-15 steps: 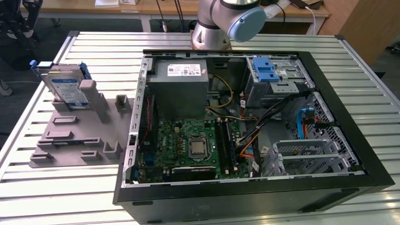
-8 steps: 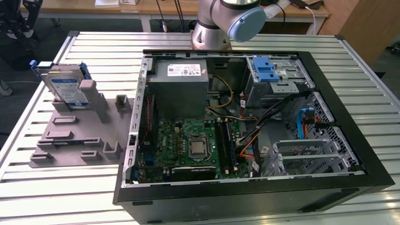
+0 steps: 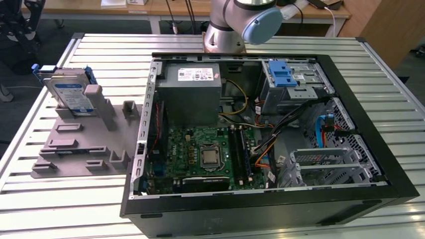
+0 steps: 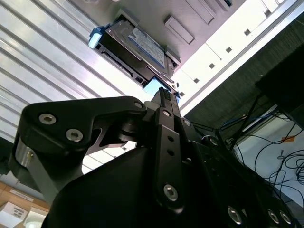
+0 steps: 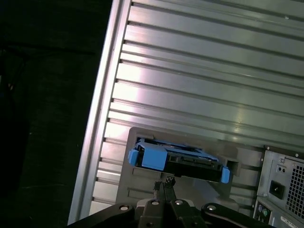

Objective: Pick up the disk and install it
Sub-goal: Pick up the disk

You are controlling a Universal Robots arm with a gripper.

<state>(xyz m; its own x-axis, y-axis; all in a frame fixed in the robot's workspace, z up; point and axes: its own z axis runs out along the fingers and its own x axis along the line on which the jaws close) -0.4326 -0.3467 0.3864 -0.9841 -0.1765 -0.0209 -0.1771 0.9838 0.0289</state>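
Disk (image 3: 69,92) stands on edge in the grey holder (image 3: 78,149); closed, empty hand (image 5: 164,182) hovers near it.

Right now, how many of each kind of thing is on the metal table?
disk: 1
grey holder: 1
computer case: 1
robot arm: 1
Total: 4

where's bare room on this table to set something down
Bare slats of the aluminium table show below the grey holder plate in the exterior view, and at that view's right of the open black computer case. Crowded: the case's inside.
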